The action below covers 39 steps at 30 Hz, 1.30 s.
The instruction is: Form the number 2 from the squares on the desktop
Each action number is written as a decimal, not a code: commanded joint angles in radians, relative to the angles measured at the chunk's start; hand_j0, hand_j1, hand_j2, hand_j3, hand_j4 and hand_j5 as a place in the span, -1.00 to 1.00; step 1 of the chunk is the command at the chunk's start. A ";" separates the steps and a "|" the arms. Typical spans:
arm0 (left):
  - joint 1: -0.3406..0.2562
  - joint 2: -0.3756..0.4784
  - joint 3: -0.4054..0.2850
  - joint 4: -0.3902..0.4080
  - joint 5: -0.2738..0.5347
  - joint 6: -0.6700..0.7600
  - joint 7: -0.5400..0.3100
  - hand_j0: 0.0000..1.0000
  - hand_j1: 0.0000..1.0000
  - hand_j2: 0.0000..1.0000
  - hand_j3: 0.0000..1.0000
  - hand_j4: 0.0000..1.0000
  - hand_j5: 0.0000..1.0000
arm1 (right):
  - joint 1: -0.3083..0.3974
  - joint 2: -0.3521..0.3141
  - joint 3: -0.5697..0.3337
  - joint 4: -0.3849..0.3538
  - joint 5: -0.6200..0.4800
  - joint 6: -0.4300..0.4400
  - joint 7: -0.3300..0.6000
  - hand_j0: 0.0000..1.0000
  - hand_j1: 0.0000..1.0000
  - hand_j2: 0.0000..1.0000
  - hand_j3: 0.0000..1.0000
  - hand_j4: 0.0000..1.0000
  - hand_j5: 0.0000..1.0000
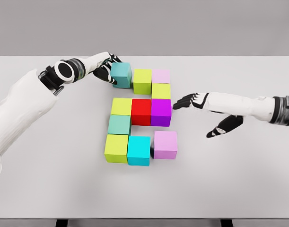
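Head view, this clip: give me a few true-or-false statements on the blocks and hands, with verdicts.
1. The left hand is at the teal cube in the top row. True.
2. The right hand grips the purple cube. False: it is open beside it, holding nothing.
3. The red cube sits between a yellow-green and the purple one. True.
4. The pink cube at lower right sits flush with the cyan cube. False: it is slightly offset.

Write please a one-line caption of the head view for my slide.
Left hand pushes a teal cube into the top row of a nearly complete block "2" while the open right hand hovers beside the purple cube.
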 commanded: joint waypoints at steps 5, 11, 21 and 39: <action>0.002 0.000 0.000 -0.001 -0.002 -0.004 -0.001 0.51 0.51 0.51 0.51 0.51 0.51 | 0.002 -0.002 0.059 0.021 -0.020 0.003 0.000 1.00 1.00 1.00 1.00 1.00 1.00; 0.002 0.002 -0.003 -0.003 -0.005 -0.007 -0.001 0.66 0.66 0.66 0.66 0.66 0.66 | 0.020 -0.008 0.157 0.036 -0.250 0.003 0.000 1.00 1.00 1.00 1.00 1.00 1.00; 0.000 0.011 -0.005 -0.006 -0.007 -0.030 -0.005 0.91 0.91 0.91 0.91 0.91 0.91 | 0.025 0.004 0.173 0.121 -0.291 0.003 0.000 1.00 1.00 1.00 1.00 1.00 1.00; -0.124 0.399 -0.253 -0.100 -0.105 -0.405 -0.234 1.00 1.00 1.00 1.00 1.00 1.00 | 0.029 0.060 0.260 0.151 -0.290 0.003 0.000 1.00 1.00 1.00 1.00 1.00 1.00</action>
